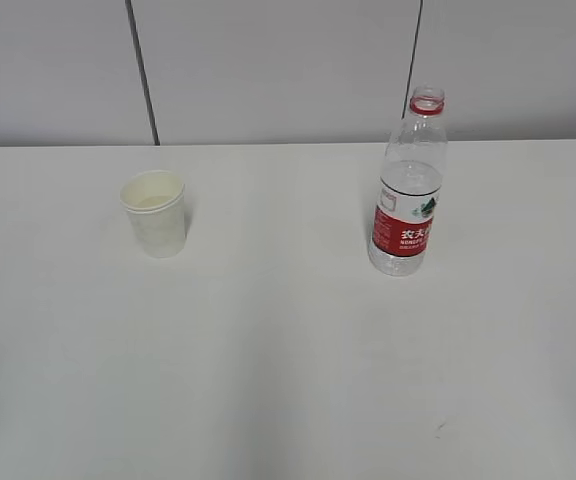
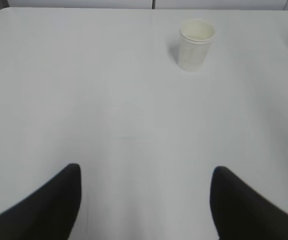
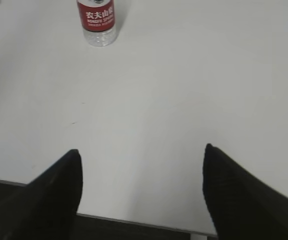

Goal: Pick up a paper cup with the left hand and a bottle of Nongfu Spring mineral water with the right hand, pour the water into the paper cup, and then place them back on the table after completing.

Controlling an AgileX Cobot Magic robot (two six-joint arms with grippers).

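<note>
White paper cup [image 1: 154,213] and uncapped bottle [image 1: 408,190] upright, well apart on table [image 1: 288,380]

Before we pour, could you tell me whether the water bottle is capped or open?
Open: the bottle stands upright, showing a bare red neck ring and no cap.

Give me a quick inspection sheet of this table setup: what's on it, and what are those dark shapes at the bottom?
Surface: white table, one tiny dark mark.
Job's things: paper cup upright on the left; Nongfu Spring bottle upright on the right, cap off, water inside.
Clutter: nothing seen.
Grippers: the dark shapes; left gripper and right gripper both open, holding nothing, far from the objects.
Cables: nothing seen.
Surroundings: pale wall panels behind the table.
</note>
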